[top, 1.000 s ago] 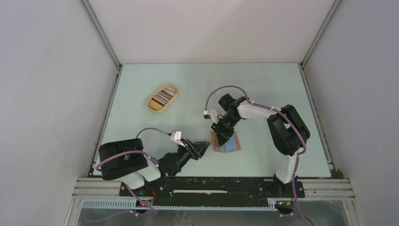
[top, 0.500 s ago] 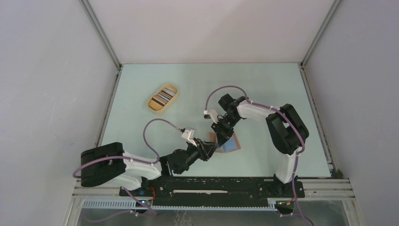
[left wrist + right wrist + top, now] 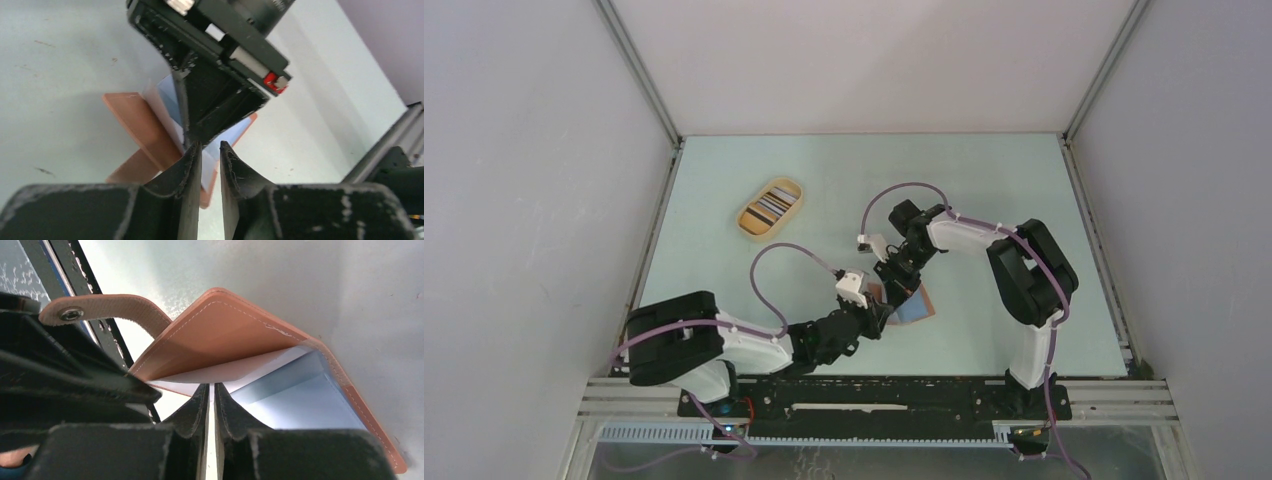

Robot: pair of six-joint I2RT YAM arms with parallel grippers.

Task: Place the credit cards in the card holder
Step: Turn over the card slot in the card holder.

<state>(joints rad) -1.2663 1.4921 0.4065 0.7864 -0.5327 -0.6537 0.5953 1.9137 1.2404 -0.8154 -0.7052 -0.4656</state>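
The reddish-brown card holder (image 3: pixel 914 303) lies half open on the table, showing a white leaf and a pale blue inner panel (image 3: pixel 300 400). Its snap tab (image 3: pixel 95 310) sticks out to one side. My right gripper (image 3: pixel 896 287) points down into the fold, its fingers nearly together on the white leaf (image 3: pixel 230 371). My left gripper (image 3: pixel 880 312) has reached the holder's near edge (image 3: pixel 207 192); its fingers stand a narrow gap apart, and the holder's edge shows through that gap. The credit cards (image 3: pixel 773 205), striped, lie in the oval tan tray (image 3: pixel 754 225) at the back left.
The two grippers almost touch at the holder; the right gripper's body (image 3: pixel 225 65) fills the top of the left wrist view. Cage walls and rails border the table on all sides. The arm bases sit along the near rail (image 3: pixel 874 385).
My left arm has swung forward and right until its fingertips reached the holder. Both grippers have narrowed. The right arm has stayed at the holder.
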